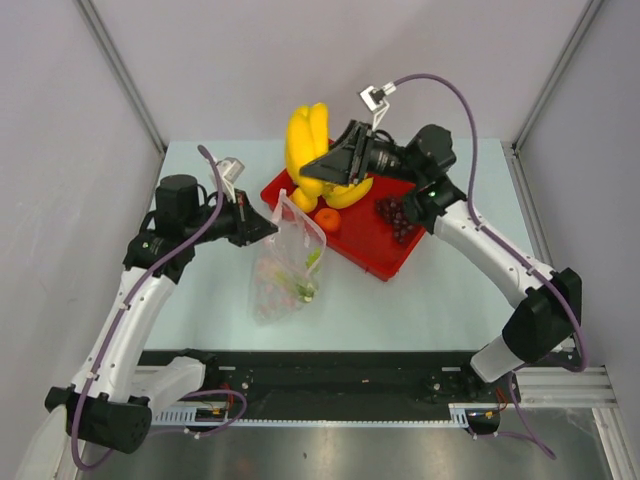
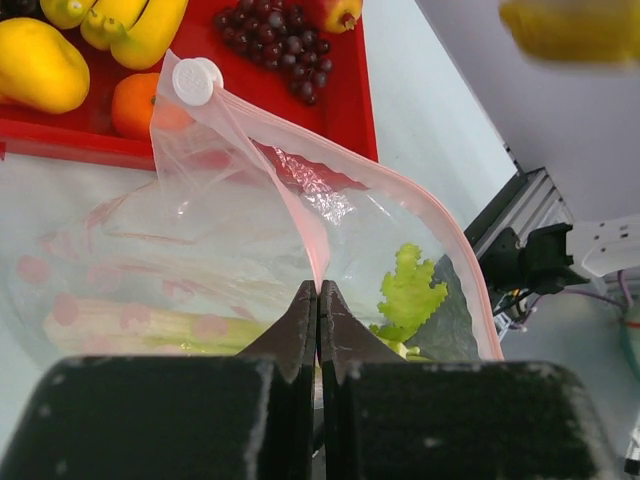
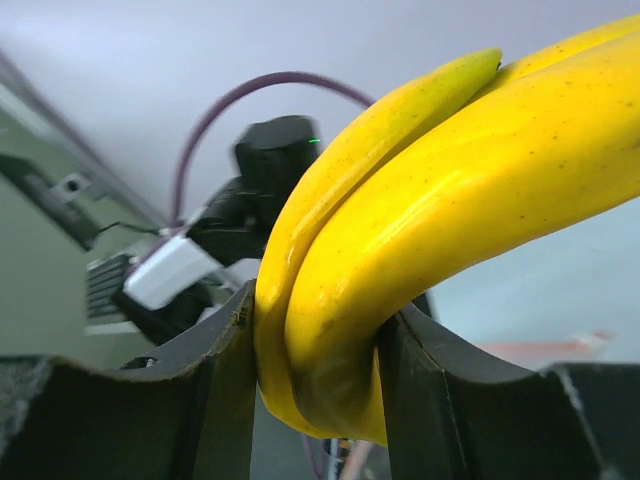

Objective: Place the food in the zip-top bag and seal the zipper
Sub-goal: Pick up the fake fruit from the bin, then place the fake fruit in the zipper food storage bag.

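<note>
My left gripper (image 1: 268, 222) is shut on the pink zipper strip (image 2: 300, 225) of the clear zip-top bag (image 1: 290, 265), holding its mouth up beside the tray; the fingertips (image 2: 318, 295) pinch the strip. A green-white leek-like stalk (image 2: 150, 325) with a green leaf (image 2: 410, 290) lies inside the bag. My right gripper (image 1: 318, 165) is shut on a yellow banana bunch (image 1: 305, 140), held in the air above the tray's left end; in the right wrist view the gripper (image 3: 315, 350) clamps the bananas (image 3: 450, 200). A white slider (image 2: 195, 80) sits at the strip's end.
The red tray (image 1: 385, 262) holds another banana bunch (image 1: 347, 193), an orange (image 1: 328, 220), dark grapes (image 1: 397, 215), a lemon (image 2: 40, 65) and a red apple (image 2: 340, 12). Grey walls enclose the table on three sides.
</note>
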